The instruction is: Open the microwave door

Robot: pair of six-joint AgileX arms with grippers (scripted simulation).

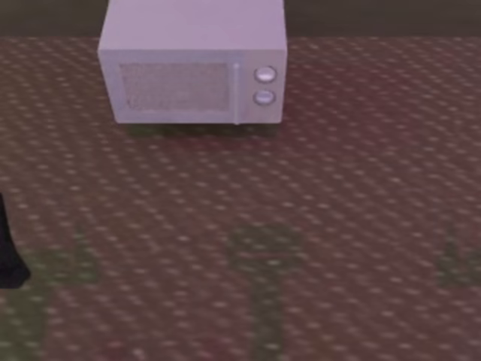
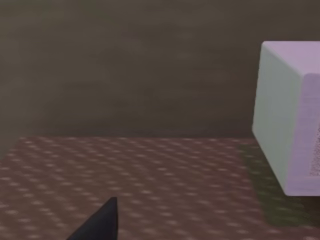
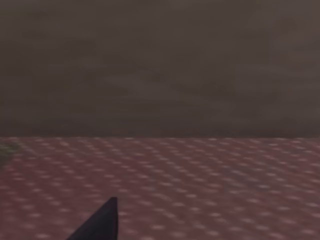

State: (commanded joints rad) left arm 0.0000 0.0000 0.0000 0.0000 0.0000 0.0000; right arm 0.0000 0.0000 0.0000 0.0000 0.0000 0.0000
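The pale grey-white microwave (image 1: 192,30) stands at the back of the table, left of centre. Its door (image 1: 174,86) with the speckled mesh window lies flush with the front, and a thin vertical handle (image 1: 236,90) runs along the door's right edge. Two round silver knobs (image 1: 264,74) sit on the narrow panel to the right. My left arm (image 1: 9,259) is a dark shape at the table's left edge, far in front of the microwave. In the left wrist view one corner of the microwave (image 2: 280,115) shows, with a dark tip of my left gripper (image 2: 102,222) well short of it. My right gripper (image 3: 102,222) shows only as a dark tip over the table.
The table (image 1: 316,226) carries a reddish cloth with pale dots and faint green patches. Behind its back edge rises a dark wall (image 2: 140,75). My right arm is outside the top view.
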